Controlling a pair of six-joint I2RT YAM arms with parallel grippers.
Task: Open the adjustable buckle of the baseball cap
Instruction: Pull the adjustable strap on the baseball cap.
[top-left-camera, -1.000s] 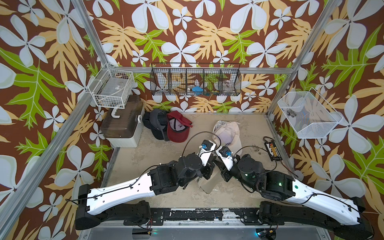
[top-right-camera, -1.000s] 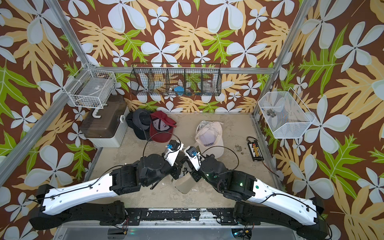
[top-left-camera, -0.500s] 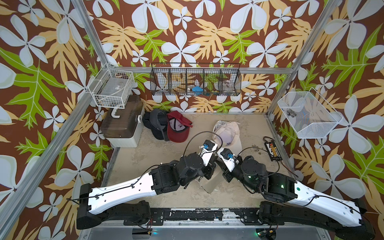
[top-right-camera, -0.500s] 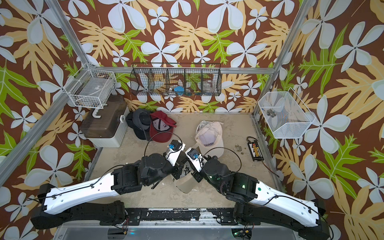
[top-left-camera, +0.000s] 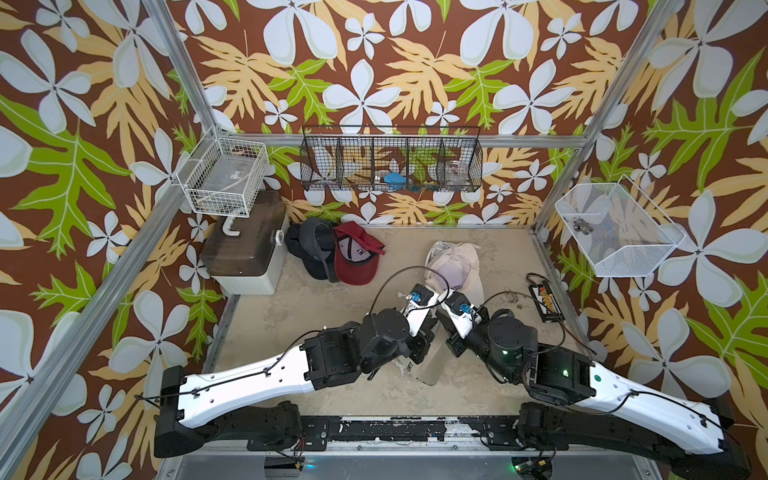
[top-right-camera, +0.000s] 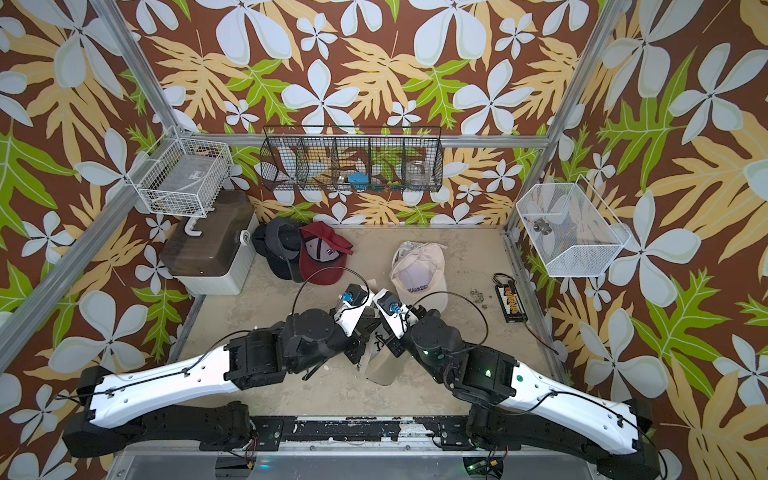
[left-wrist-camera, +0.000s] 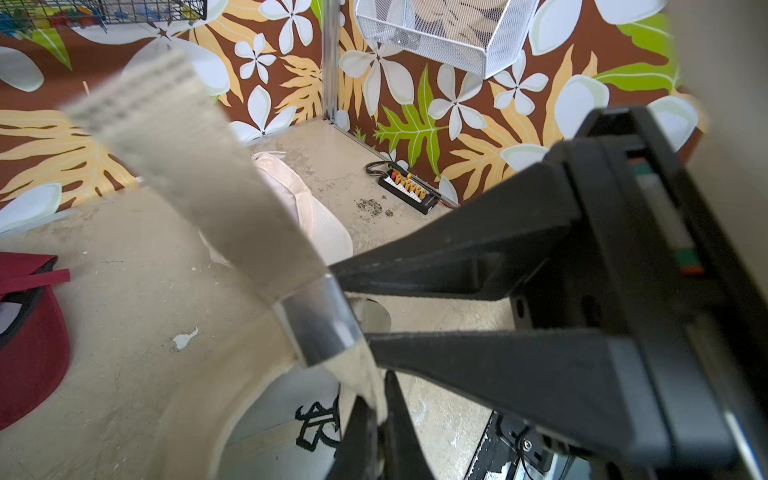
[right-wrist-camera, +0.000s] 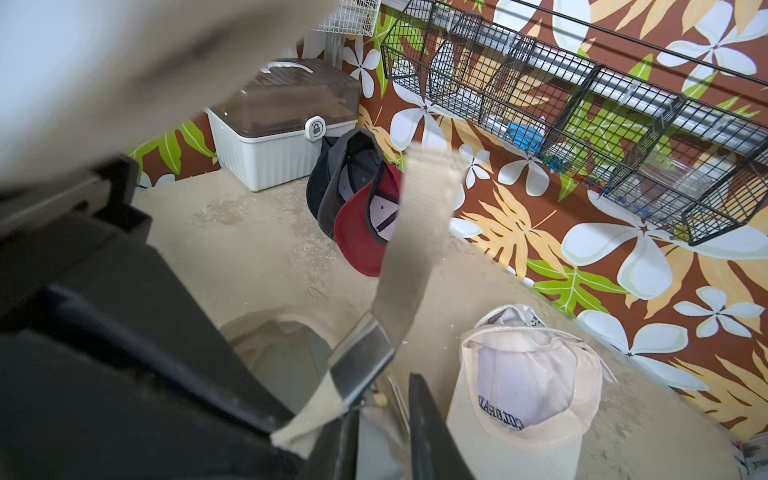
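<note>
Scuffed beige surface (top-left-camera: 316, 316) walled by floral paper (top-left-camera: 374, 62), beige cap (top-right-camera: 380, 365) at front centre, left tool (left-wrist-camera: 376, 411) clamped on its strap (left-wrist-camera: 216, 187), right tool (left-wrist-camera: 351, 307) open beside the metal buckle (right-wrist-camera: 361, 365), spare caps (top-left-camera: 353, 266) and storage box (top-left-camera: 245, 245) behind.

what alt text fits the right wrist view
Close up, a beige strap runs through a metal buckle, the left hand pinching the strap just past it. Behind lie a beige cap, a red cap and a white box.
</note>
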